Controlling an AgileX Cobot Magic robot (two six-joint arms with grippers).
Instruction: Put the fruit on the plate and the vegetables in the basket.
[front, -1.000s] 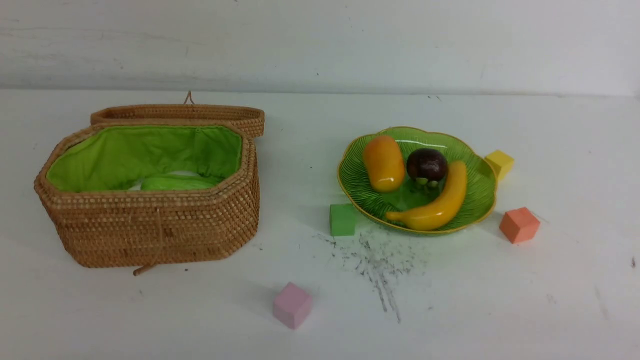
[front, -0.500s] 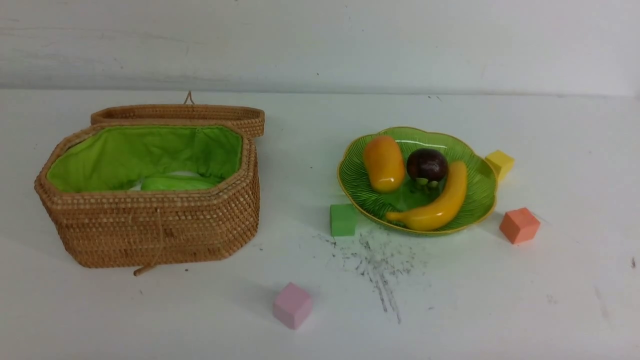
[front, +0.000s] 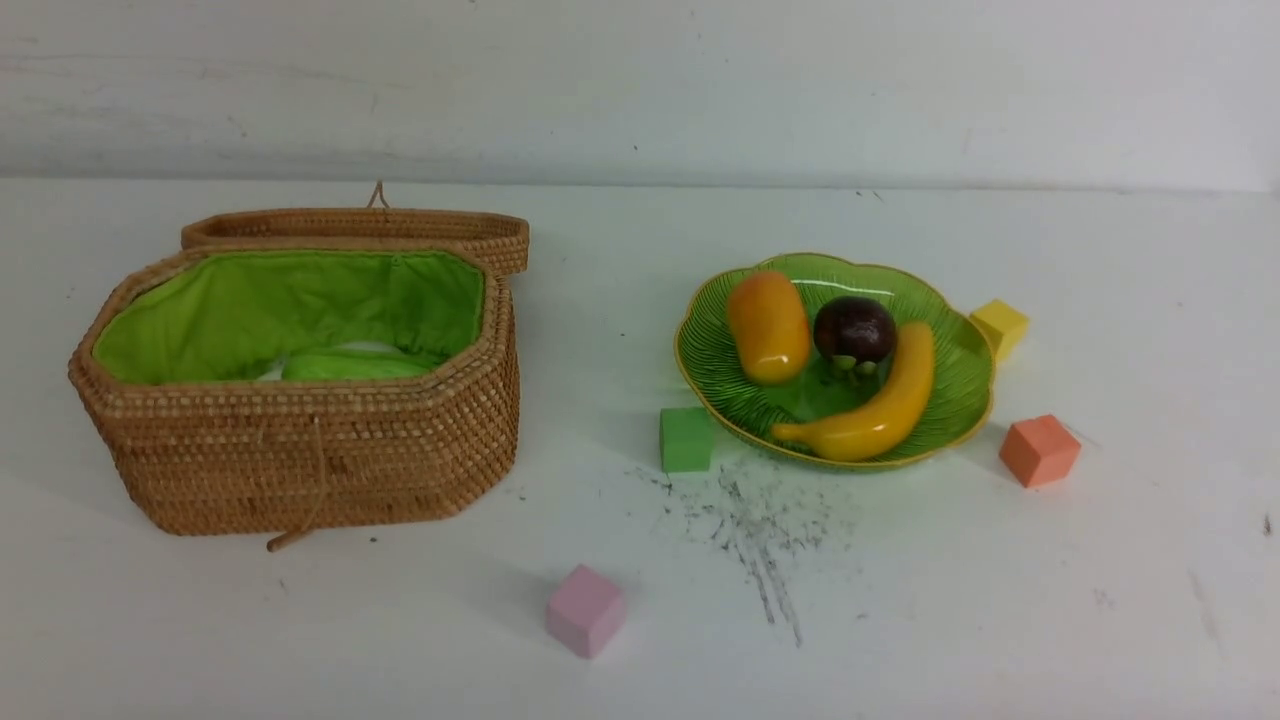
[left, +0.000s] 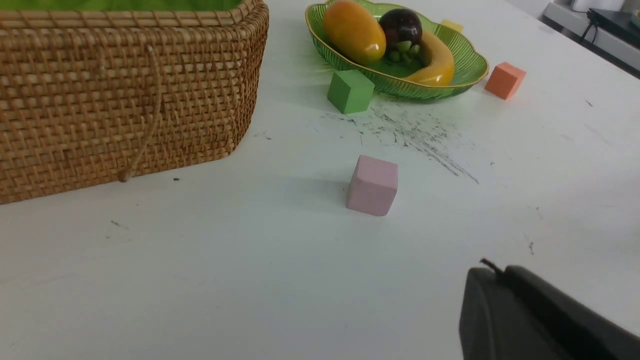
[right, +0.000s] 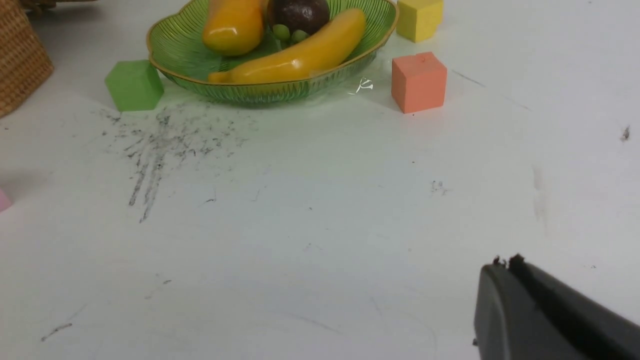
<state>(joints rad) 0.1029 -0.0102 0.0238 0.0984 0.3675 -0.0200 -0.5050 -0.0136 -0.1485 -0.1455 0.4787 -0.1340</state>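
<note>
A wicker basket (front: 300, 440) sits open on the left side of a white desk (front: 1000, 620), its hinged lid (front: 360, 226) folded back behind it and its bright green cloth lining (front: 290, 300) exposed. Low inside, a light-green gourd (front: 352, 366) shows above the near rim, with a sliver of something white just behind it; the rest of the basket's contents cannot be made out.

To the right, well apart from the basket, stands a ribbed green plate (front: 950, 400) with a gold scalloped edge. All three toy fruits lie on it: an orange-yellow mango (front: 767, 326) on the left, a dark-purple mangosteen (front: 853, 331) beside it, and a yellow banana (front: 872, 405) curving along the near right side, touching the mangosteen.

Four small cubes dot the desk. A green cube (front: 685, 439) sits just against the plate's near-left edge, a yellow cube (front: 999, 327) just beyond its far-right edge, an orange cube (front: 1039, 450) near its right side, and a pink cube (front: 585, 610) alone toward the front. Dark scuff marks (front: 760, 530) streak the surface in front of the plate.

Neither arm appears in the front view. Each wrist camera catches only a dark corner of its own gripper, the left gripper (left: 540, 320) and the right gripper (right: 550, 315), both low over bare desk with jaws closed and holding nothing.
</note>
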